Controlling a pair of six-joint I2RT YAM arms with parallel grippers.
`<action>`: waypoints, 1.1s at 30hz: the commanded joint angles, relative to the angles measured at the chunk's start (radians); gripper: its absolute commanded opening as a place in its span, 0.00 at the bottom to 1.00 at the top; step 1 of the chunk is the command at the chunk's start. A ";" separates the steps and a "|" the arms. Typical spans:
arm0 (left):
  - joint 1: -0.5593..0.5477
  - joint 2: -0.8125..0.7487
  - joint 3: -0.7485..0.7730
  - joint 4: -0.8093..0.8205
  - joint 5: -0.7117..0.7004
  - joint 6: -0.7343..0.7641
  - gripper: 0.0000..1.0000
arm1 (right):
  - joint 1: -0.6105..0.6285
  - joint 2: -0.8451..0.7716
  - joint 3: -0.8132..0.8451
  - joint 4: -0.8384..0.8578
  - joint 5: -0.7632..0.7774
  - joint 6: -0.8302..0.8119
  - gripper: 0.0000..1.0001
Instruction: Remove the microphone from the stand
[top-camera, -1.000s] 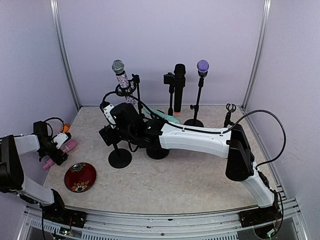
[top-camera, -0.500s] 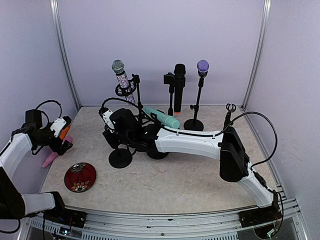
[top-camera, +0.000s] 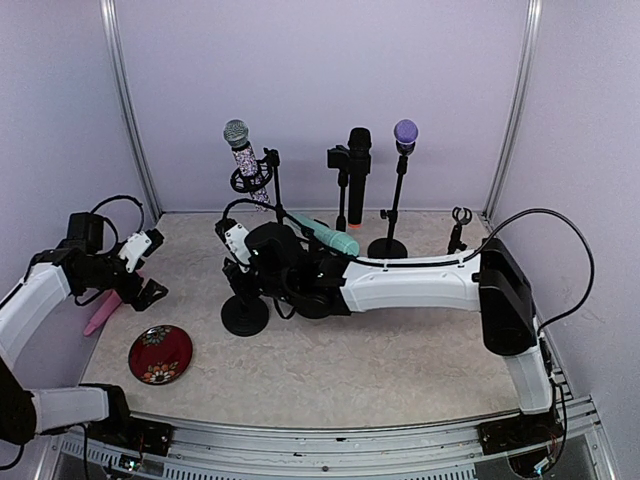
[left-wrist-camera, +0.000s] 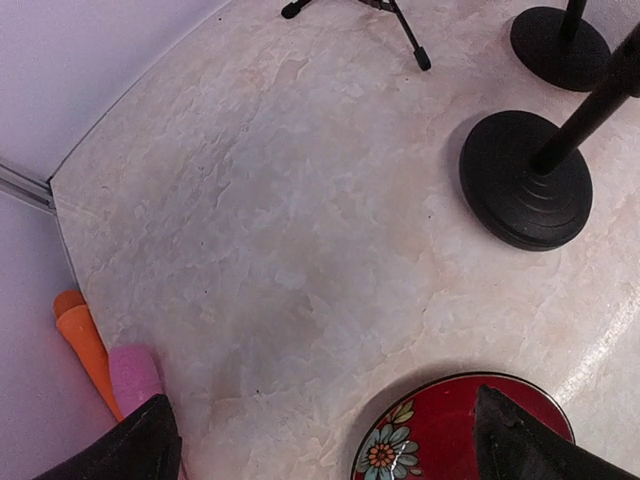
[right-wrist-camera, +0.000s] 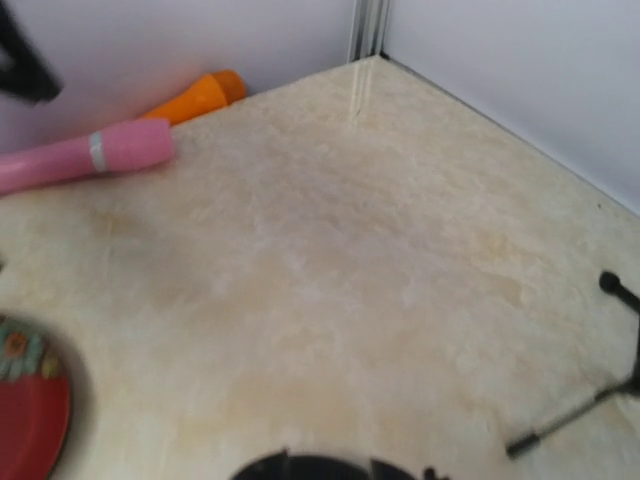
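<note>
From overhead, the glittery microphone sat tilted in its stand at the back, above and behind the right claw, which hung low by a front stand; clenched or not, I couldn't tell. The left claw was well apart, leftward. Its wrist view showed fingers spread wide, released, over a red plate. The right wrist view showed the desk and a pink microphone.

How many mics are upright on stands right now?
3: glitter microphone back left, black microphone centre, purple-headed microphone to its right. The right arm may hide more.
</note>
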 joint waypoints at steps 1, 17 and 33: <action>-0.027 -0.003 0.041 -0.013 -0.003 -0.037 0.99 | 0.028 -0.220 -0.177 0.137 -0.038 0.003 0.03; -0.030 0.020 0.093 -0.026 -0.030 -0.022 0.99 | -0.011 -0.852 -0.924 0.142 0.105 0.071 0.00; -0.033 0.020 0.102 -0.028 -0.039 -0.012 0.99 | -0.480 -1.003 -1.106 0.077 0.024 -0.028 0.00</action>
